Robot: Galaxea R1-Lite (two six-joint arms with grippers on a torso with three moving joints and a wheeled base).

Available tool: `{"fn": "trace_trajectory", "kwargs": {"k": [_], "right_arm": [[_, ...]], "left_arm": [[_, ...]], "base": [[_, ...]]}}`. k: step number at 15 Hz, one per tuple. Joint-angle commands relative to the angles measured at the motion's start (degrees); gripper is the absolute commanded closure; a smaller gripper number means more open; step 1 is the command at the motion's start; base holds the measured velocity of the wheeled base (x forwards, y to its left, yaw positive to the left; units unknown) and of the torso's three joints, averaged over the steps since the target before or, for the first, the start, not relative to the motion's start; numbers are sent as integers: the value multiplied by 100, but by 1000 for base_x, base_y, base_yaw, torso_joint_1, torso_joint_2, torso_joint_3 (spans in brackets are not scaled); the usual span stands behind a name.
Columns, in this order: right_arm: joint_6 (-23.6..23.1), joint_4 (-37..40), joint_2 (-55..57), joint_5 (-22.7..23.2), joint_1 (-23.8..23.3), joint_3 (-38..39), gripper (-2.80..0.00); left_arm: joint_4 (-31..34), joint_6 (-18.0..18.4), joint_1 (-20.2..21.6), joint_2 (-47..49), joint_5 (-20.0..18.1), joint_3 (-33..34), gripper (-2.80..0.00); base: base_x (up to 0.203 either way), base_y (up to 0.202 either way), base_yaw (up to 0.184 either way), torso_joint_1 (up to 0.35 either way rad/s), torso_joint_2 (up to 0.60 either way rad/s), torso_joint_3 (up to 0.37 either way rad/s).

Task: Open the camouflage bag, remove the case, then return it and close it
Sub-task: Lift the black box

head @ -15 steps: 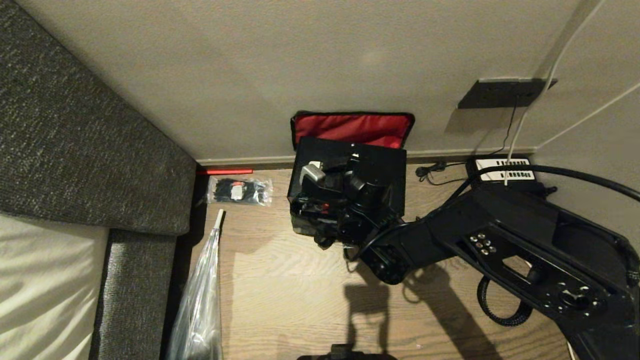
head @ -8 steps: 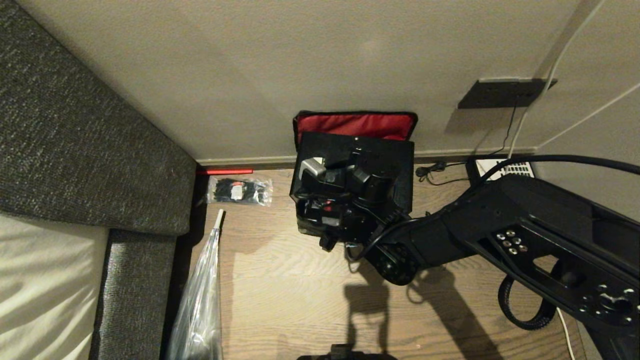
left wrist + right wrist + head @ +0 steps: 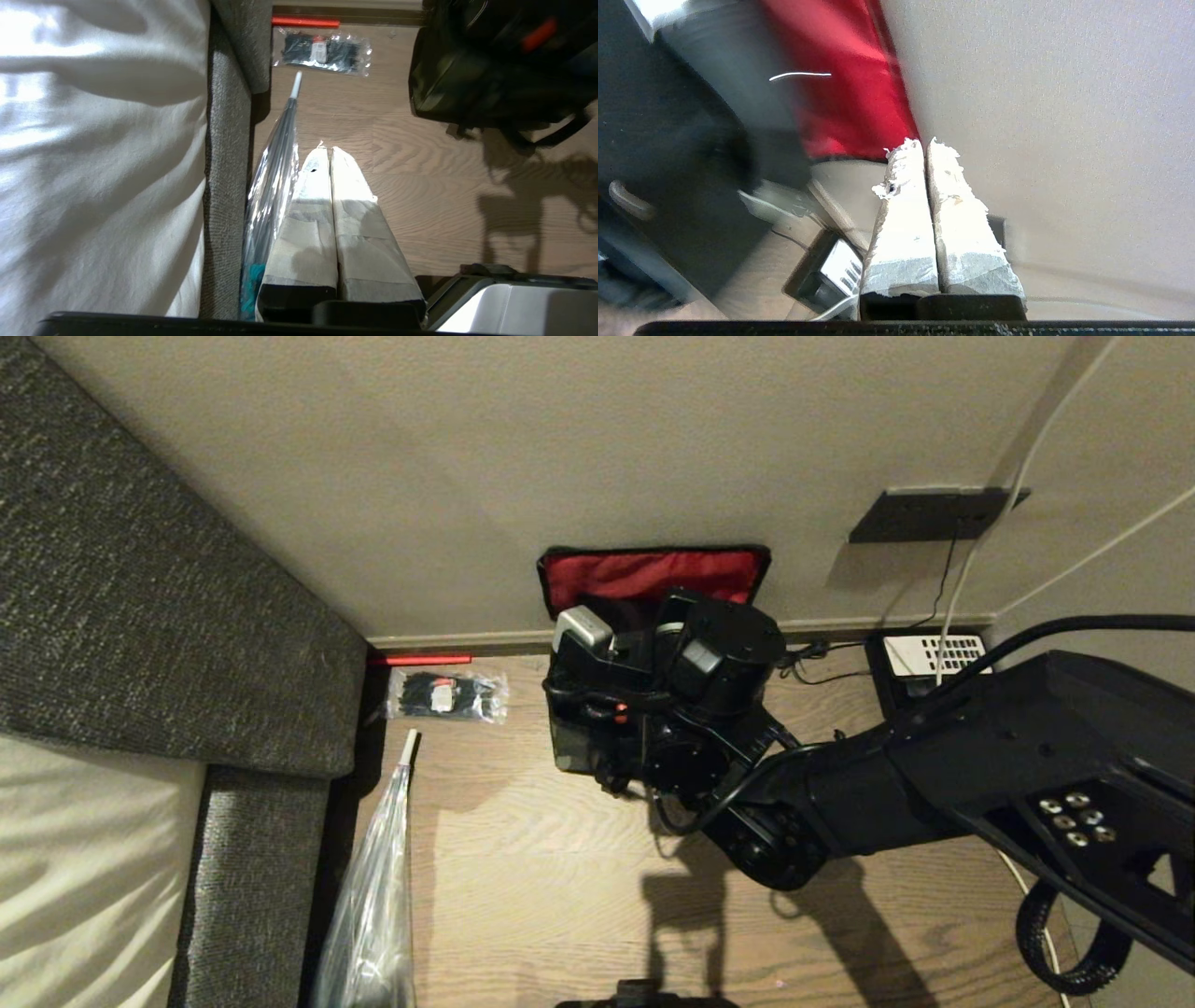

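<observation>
Right fingers point(image 3: 924, 154): pressed together, nothing between them, tips frayed and white; pointed toward the wall beside the red lid lining.
Right gripper point(image 3: 719, 649): over the far right part of the bag, at the end of the arm reaching in from the right.
Left fingers point(image 3: 329, 161): pressed together, holding nothing, pointed along the floor above the umbrella.
Left gripper: parked near the sofa, well apart from the bag; not seen from the head.
Bag point(image 3: 583, 747): on the floor against the far wall, camouflage side facing near, mostly hidden under the right gripper.
Lid point(image 3: 644, 574): open, leaning back against the wall, red lining facing out.
Case point(image 3: 668, 154): black, blurred in the right wrist view, just beside the lining; cannot tell whether inside the bag or on top.
Packet point(image 3: 448, 695): clear wrapper with dark contents, on the floor left of the bag.
Red strip point(image 3: 420, 658): along the baseboard, far of the packet.
Umbrella point(image 3: 373, 896): clear plastic, white tip, lying on the floor along the sofa.
Sofa point(image 3: 140, 616): grey fabric, left side, white cloth on its near part.
Telephone point(image 3: 934, 655): right of the bag, by the wall, cables running up.
</observation>
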Motion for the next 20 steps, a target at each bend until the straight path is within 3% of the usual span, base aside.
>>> {"fn": "trace_trajectory", "kwargs": {"k": [1,8,11,18,19,20], "right_arm": [[-57,89,-143,-75,-37,139,0],[28,39,-325,-230,-49,536,0],[317,26,-331,-210,-217,922,0],[334,-251,90,29,-517,1304,0],[337,-246,188,141,-514,1227,-280],[332,-292,347,279,-512,1087,-280]], "left_arm": [[4,-2,2,-11,2,18,0],[4,-2,2,-11,2,18,0],[4,-2,2,-11,2,18,0],[4,-2,2,-11,2,18,0],[4,-2,2,-11,2,18,0],[4,-2,3,-11,2,18,0]], "base": [[0,0,0,1,-18,25],[0,0,0,0,0,0],[0,0,0,0,0,0],[0,0,0,0,0,0],[0,0,0,0,0,0],[0,0,0,0,0,0]]}}
